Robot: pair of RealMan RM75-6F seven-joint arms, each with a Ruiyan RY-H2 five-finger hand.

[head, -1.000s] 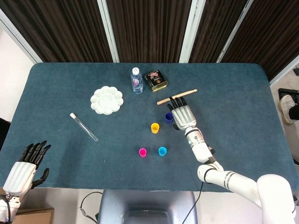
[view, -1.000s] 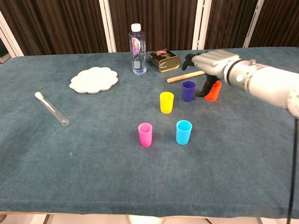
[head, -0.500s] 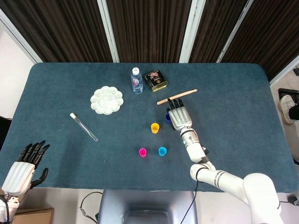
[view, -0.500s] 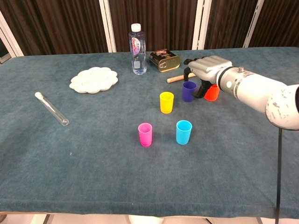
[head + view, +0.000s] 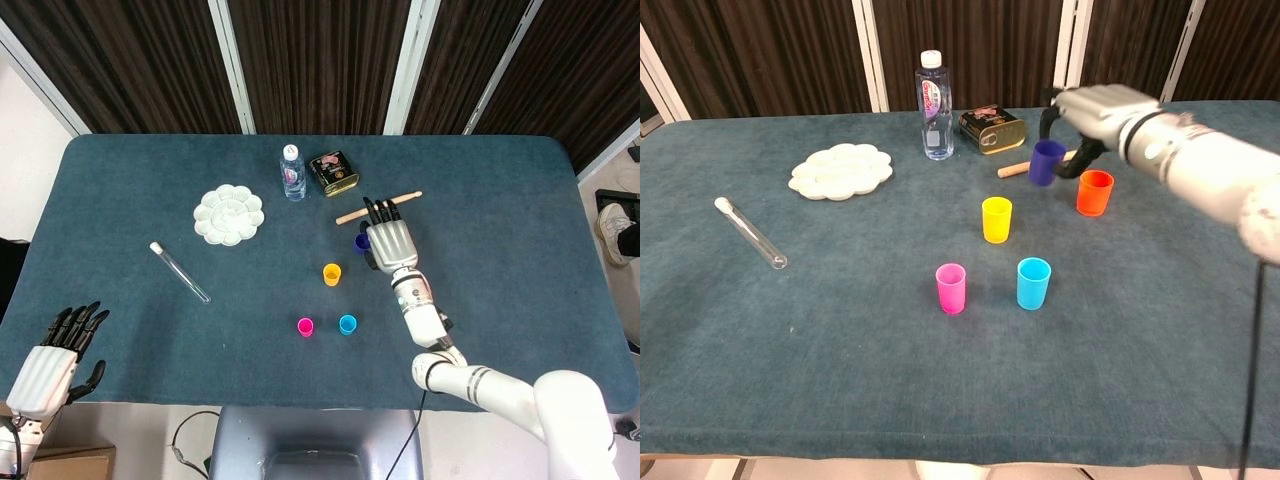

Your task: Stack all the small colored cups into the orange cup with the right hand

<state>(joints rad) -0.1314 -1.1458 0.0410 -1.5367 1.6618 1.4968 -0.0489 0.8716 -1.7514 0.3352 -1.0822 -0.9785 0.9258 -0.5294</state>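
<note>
My right hand (image 5: 1090, 112) has a pale silver-grey shell over its back and black fingers (image 5: 378, 209). Its forearm is glossy white, with dark bands at the joints nearest the table (image 5: 120, 180) edge. My left hand (image 5: 48, 367) looks the same: ribbed light shell, black fingers.

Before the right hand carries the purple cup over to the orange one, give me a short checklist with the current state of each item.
1. Purple cup held by right hand: ok, lifted off the table.
2. Purple cup upright in the grip: ok, only slightly tilted.
3. Orange cup upright, mouth open: ok in the chest view; hidden under the hand in the head view.
4. Path to the orange cup free: ok, it stands just right of the purple cup.
5. Yellow cup, pink cup and blue cup standing, waiting: ok.
6. Left hand out of the way: ok, at the table's near left corner, holding nothing.
</note>
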